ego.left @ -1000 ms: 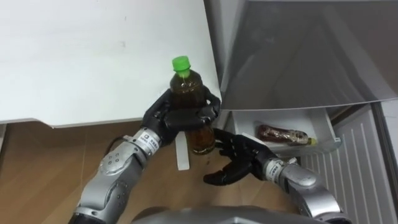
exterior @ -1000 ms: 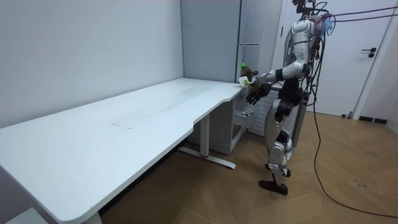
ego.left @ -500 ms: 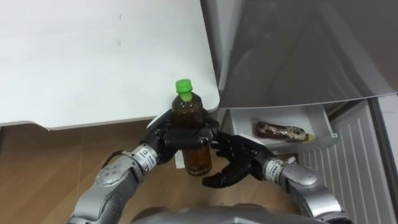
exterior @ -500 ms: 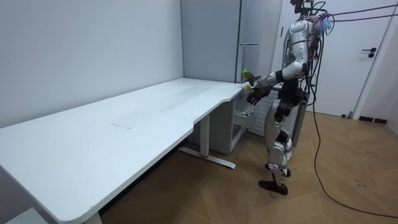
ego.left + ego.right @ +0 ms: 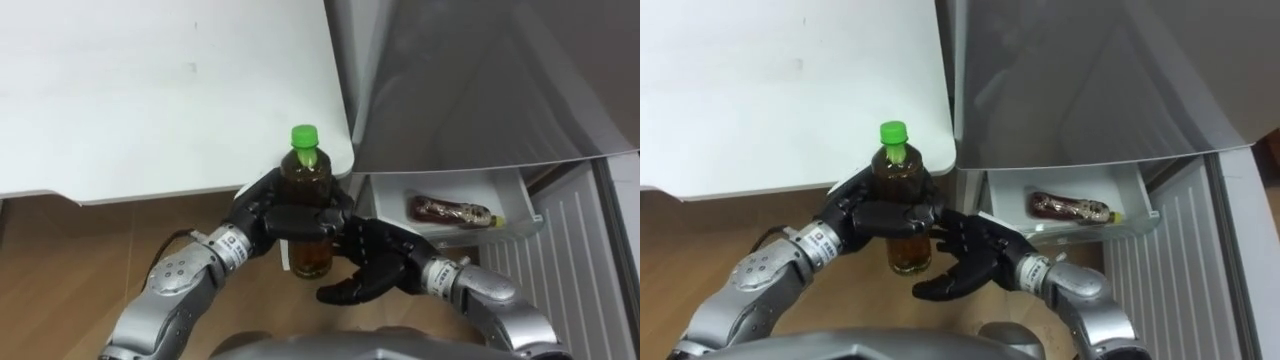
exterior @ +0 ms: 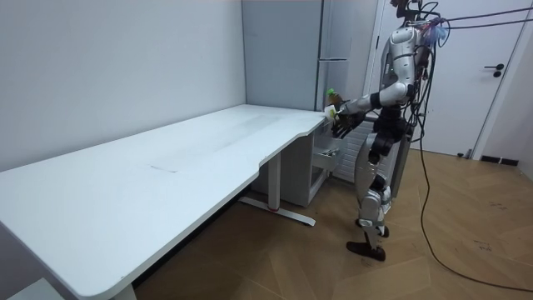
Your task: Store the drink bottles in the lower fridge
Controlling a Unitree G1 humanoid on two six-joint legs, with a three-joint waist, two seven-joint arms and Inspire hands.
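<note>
- White desk (image 5: 150,90): fills the upper left. Its rounded corner lies next to the fridge, and the robot stands at that corner.
- Grey fridge (image 5: 480,80): just beside the desk's right edge, with its white lower drawer (image 5: 470,236) pulled open.
- Left hand (image 5: 265,215): fingers wrapped round the middle of the tea bottle (image 5: 310,190). It holds the bottle upright in the air, just off the desk's corner and above the wooden floor (image 5: 60,270).
- Right hand (image 5: 375,268): fingers spread and cupped, palm turned in toward the bottle, close beside its lower right side. Whether they touch cannot be told.
- Second drink bottle (image 5: 455,212): lying on its side in the drawer, toward the right end.
- Green cap (image 5: 304,135): on top of the held bottle.

Handling note: the step appears to be passing the bottle from the left hand to the right hand. Keep it upright, support its base, and then aim for the bare left part of the drawer, away from the lying bottle.
</note>
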